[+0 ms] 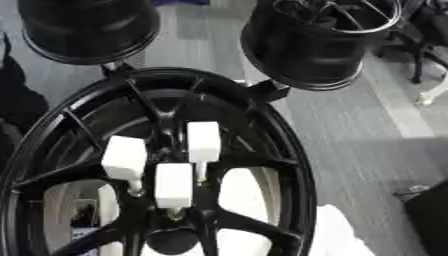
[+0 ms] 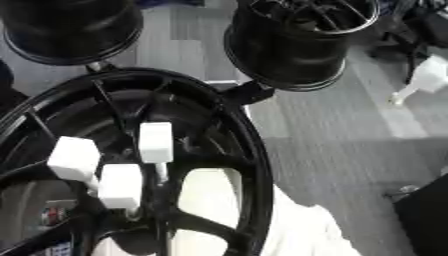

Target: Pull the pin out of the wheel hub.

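- I see the large black spoked wheel hub [image 1: 157,165] filling the lower left, face towards me, presumably so the pins can be reached.
- Two black drum-shaped rims [image 1: 319,42] stand behind it.
- Three white block-headed pins [image 1: 203,141] sit clustered around the hub's centre, each with its long axis roughly upright, head up and thin shank down into the hub.
- Neither robot hand is in view, so I cannot tell their state.

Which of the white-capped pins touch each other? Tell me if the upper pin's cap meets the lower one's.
Apart. In the left eye view a dark strip of hub separates the upper pin's cap from the lower pin's cap; the robot's hands are out of view.
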You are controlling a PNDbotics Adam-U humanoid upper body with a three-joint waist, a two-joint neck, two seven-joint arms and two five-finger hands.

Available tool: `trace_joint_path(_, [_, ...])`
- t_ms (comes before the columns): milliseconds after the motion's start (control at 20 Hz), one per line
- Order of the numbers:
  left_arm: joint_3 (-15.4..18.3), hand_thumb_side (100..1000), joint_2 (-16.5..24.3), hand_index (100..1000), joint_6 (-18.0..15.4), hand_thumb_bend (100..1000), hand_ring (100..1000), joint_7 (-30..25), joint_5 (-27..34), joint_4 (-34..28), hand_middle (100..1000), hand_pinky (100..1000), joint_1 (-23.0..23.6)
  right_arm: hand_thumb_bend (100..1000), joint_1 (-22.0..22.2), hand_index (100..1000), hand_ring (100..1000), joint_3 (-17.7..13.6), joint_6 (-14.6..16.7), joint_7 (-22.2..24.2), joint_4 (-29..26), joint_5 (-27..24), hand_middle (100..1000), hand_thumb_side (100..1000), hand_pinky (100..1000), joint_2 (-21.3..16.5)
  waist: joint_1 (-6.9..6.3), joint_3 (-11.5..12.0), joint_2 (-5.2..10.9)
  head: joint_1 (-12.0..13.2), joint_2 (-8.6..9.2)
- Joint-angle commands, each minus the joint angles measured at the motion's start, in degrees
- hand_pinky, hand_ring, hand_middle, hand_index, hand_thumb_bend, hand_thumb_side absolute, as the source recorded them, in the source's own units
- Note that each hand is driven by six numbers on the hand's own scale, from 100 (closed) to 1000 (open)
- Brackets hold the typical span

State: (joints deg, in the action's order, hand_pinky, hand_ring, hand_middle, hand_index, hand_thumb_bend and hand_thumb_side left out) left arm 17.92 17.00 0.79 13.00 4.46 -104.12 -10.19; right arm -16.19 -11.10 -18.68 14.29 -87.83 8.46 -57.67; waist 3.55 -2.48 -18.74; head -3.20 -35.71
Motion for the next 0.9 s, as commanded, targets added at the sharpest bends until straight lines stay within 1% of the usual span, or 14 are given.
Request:
trace_joint_path(50, [0.33,705,0.61,807,-0.01,100,697,-0.10,-0.09,-1.34,605,809,-0.61,158,2.69,883,899,-3.67,0.28,-2.39,-1.46,0.79,827,100,895,-0.21,-0.01,0.02,0.79,-0.08,0.29])
trace_joint_path(150, [0.17,705,0.58,807,0.01,100,697,-0.29,-0.09,-1.28,606,809,-0.68,191,5.63,881,898,-4.90,0.16,-3.86,-2.96,0.77,827,100,894,0.72,0.02,0.26,0.79,-0.29,0.23])
trace_joint_path(200, [0.08,706,0.56,807,0.02,100,697,-0.38,-0.07,-1.24,606,809,-0.70,192,7.14,880,897,-5.50,0.08,-4.60,-3.85,0.72,825,100,894,1.16,0.04,0.43,0.82,-0.41,0.21])
trace_joint_path(300, [-0.09,706,0.54,807,0.01,100,697,-0.57,-0.04,-1.20,606,809,-0.73,163,10.19,878,892,-6.71,-0.04,-6.03,-5.84,0.41,818,100,891,1.96,0.09,0.81,0.88,-0.70,0.14])
trace_joint_path(350, [-0.18,706,0.52,806,0.00,100,697,-0.68,-0.02,-1.18,605,809,-0.74,100,11.71,869,880,-7.36,-0.07,-6.78,-6.96,0.06,803,100,884,2.34,0.11,1.02,0.92,-0.83,0.09])
trace_joint_path(500, [-0.53,704,0.47,806,-0.01,100,696,-1.01,0.03,-1.18,605,808,-0.83,100,16.17,834,819,-9.31,-0.26,-9.35,-10.87,-1.54,741,100,859,3.28,0.12,1.66,1.03,-1.39,-0.10])
trace_joint_path(650, [-0.94,699,0.43,805,-0.05,100,696,-1.37,0.07,-1.27,605,808,-0.94,100,20.33,802,779,-10.81,1.64,-12.12,-15.34,-3.38,686,172,844,3.72,0.04,2.47,1.18,-2.25,-0.33])
trace_joint_path(750, [-1.14,697,0.38,804,-0.12,100,696,-1.58,0.05,-1.46,604,807,-1.02,100,20.97,792,758,-10.69,3.34,-13.94,-18.29,-4.89,658,282,834,3.93,-0.03,2.82,1.18,-2.62,-0.32])
trace_joint_path(900, [-1.36,695,0.27,804,-0.15,100,696,-1.80,-0.01,-1.78,604,808,-1.11,100,20.95,780,738,-9.17,6.04,-16.82,-22.98,-6.93,635,412,825,4.40,-0.16,3.06,1.07,-2.82,-0.16])
